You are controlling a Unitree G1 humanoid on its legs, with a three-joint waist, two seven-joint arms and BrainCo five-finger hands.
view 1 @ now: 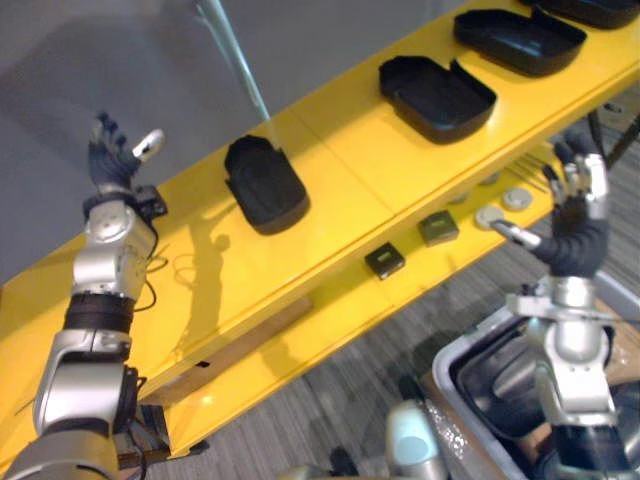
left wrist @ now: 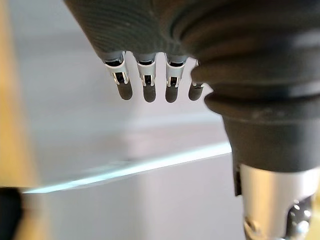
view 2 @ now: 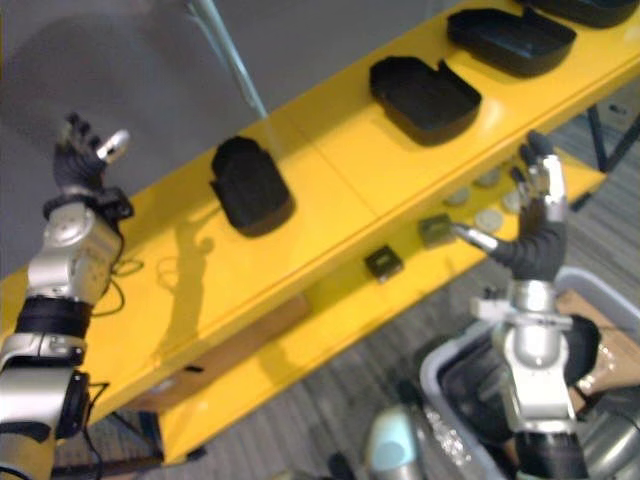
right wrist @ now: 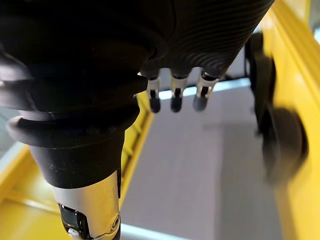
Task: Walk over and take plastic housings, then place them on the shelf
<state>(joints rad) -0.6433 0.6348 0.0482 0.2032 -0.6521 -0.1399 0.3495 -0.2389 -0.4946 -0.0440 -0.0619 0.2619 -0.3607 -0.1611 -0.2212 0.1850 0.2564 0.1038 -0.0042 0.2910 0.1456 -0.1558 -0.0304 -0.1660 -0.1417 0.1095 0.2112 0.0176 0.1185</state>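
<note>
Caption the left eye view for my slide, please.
Left hand and right hand raised open before housings on yellow shelf.

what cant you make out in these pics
Farthest housing: cut off by the top edge in the left eye view.
Contents of the grey bin: dark shapes, partly behind the right forearm and cut by the bottom edge.
Round discs and dark square parts on the lower shelf: too small to identify.
Dark shape beside the yellow shelf in the right wrist view: too blurred to name.
</note>
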